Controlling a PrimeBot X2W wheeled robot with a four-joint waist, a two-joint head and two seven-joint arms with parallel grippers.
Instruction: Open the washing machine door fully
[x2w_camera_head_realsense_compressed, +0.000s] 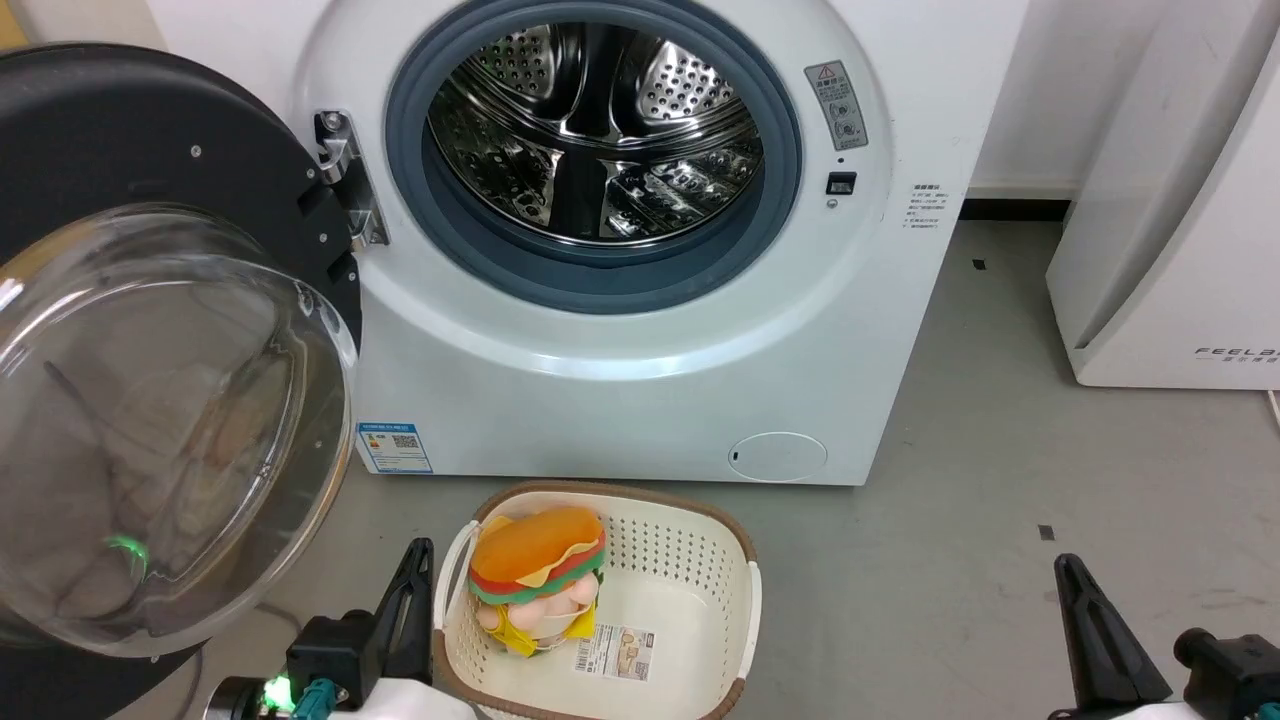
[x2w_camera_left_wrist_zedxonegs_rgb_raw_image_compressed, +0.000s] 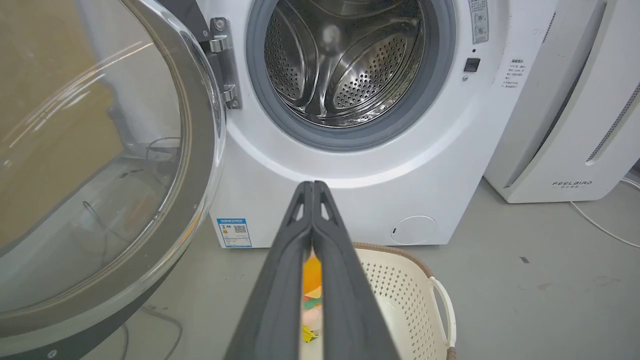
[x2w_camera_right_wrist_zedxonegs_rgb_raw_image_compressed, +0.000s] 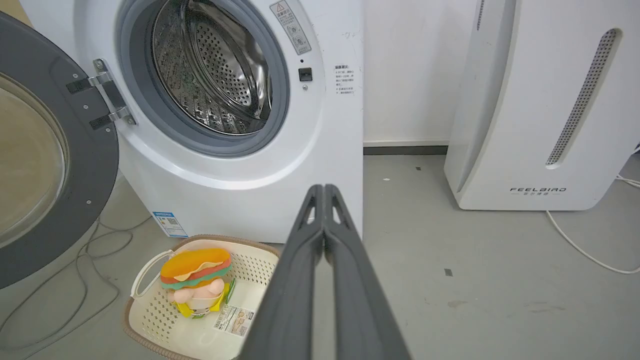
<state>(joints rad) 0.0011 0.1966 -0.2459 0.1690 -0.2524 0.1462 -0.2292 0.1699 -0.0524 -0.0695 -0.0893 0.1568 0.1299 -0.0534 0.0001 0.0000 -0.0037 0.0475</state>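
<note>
The door (x2w_camera_head_realsense_compressed: 160, 400) stands swung wide off the washer (x2w_camera_head_realsense_compressed: 620, 400). It hangs from the hinge (x2w_camera_head_realsense_compressed: 345, 180) at the washer's left edge, with its glass bowl bulging toward the robot (the matte inner ring faces out too). The steel drum (x2w_camera_head_realsense_compressed: 600, 130) is uncovered inside its grey gasket. Both grippers hang short of the washer's front, touching nothing. The left gripper (x2w_camera_left_wrist_zedxonegs_rgb_raw_image_compressed: 312, 186) has its fingers pressed together, and so has the right gripper (x2w_camera_right_wrist_zedxonegs_rgb_raw_image_compressed: 324, 189). On the floor just before the washer sits a basket (x2w_camera_head_realsense_compressed: 700, 510) holding a burger plush (x2w_camera_head_realsense_compressed: 540, 565). A white appliance (x2w_camera_head_realsense_compressed: 1180, 250) stands apart at the washer's right.
</note>
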